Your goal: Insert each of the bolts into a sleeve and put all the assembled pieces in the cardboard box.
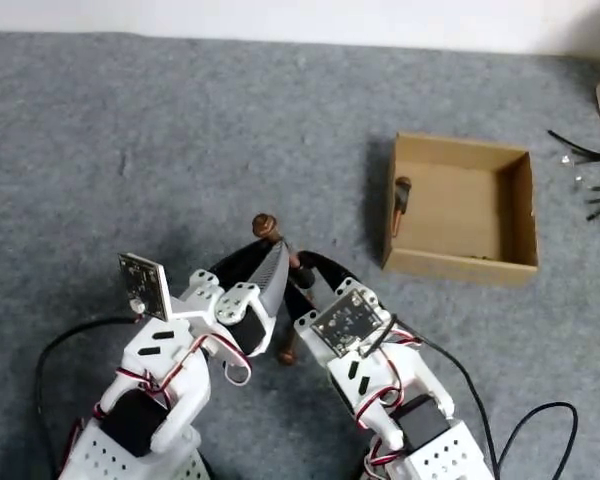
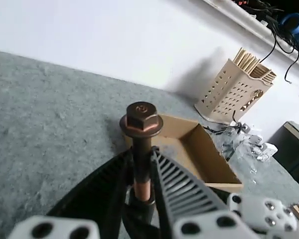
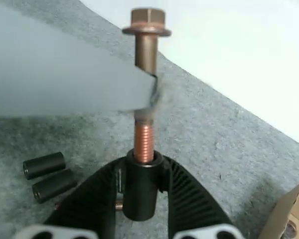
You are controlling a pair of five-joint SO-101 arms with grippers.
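Bolt (image 2: pixel 141 121) up in the air over the middle of the tabletop, upright, head on top, and this is the insertion step, right in the thick of it! Coming in from the left, the left gripper (image 2: pixel 142 157) is clamped on the smooth shank just under the flanged head, fingers tight on both sides. Straight below, the threaded end is already sitting in the mouth of the black sleeve (image 3: pixel 139 199), with a good run of copper thread showing above the rim, so by my reading it's started but far from seated. That sleeve is pinched upright in the right gripper (image 3: pixel 143 172), jaws closed around its body. Two spare sleeves (image 3: pixel 44 165) lie side by side on the tabletop beyond it, waiting their turn. Over towards the right edge stands the cardboard box (image 1: pixel 460 268), open-topped, with one assembled piece (image 1: pixel 401 198) leaning against its left wall, so there's one in the bank. What's called for now: keep bolt and sleeve in line and push the shank down until the head meets the sleeve's rim. Then one gripper has to let go so the other can carry the pair right and drop it over the box wall.
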